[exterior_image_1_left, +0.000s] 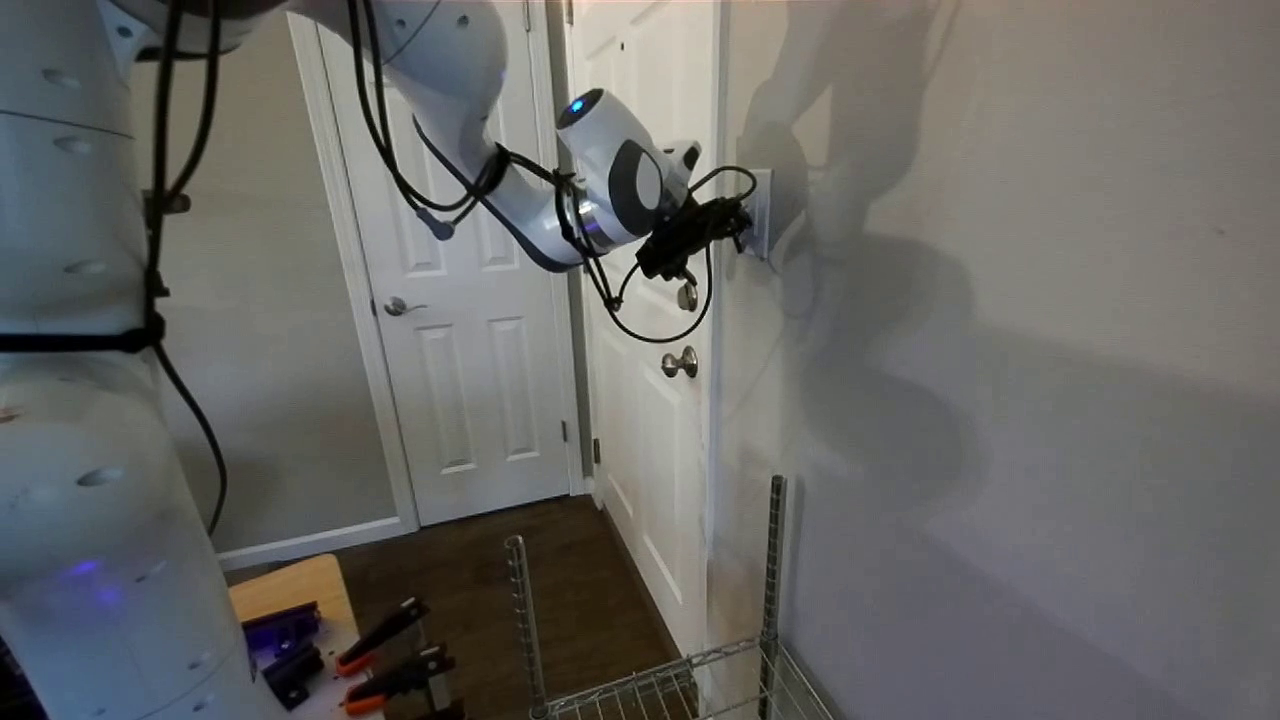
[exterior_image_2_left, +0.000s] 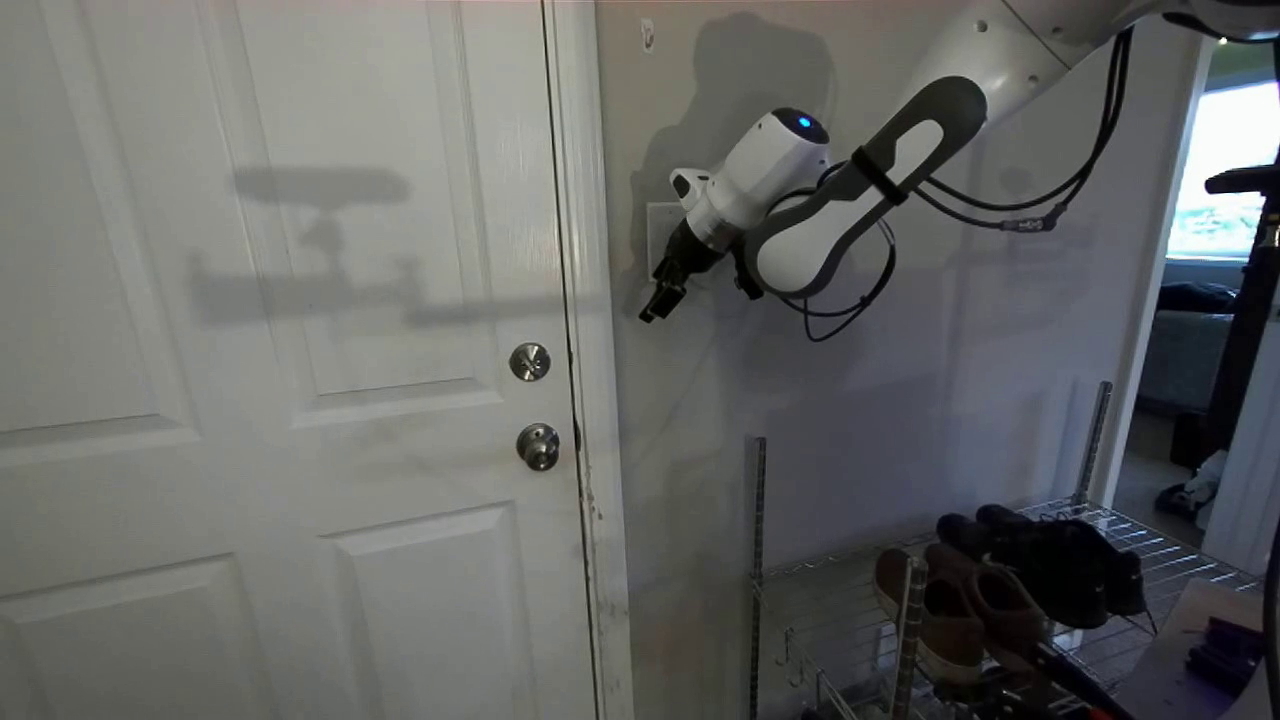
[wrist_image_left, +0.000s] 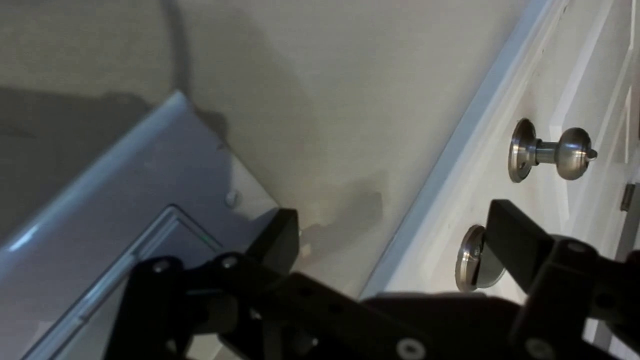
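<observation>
Hovering, parted and empty: hand near wall plate, likely stiff, slick, fixed; best contact, framed insert

White panelled doors stand in pale, shadowed walls above a dark floor. A wire rack stands beside one; beyond a doorway, a window glows.

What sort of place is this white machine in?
Probably a home, perhaps its entryway: a panelled door with a round knob, what looks like a light-switch plate beside that door, and shoes on a wire shelf.
</observation>
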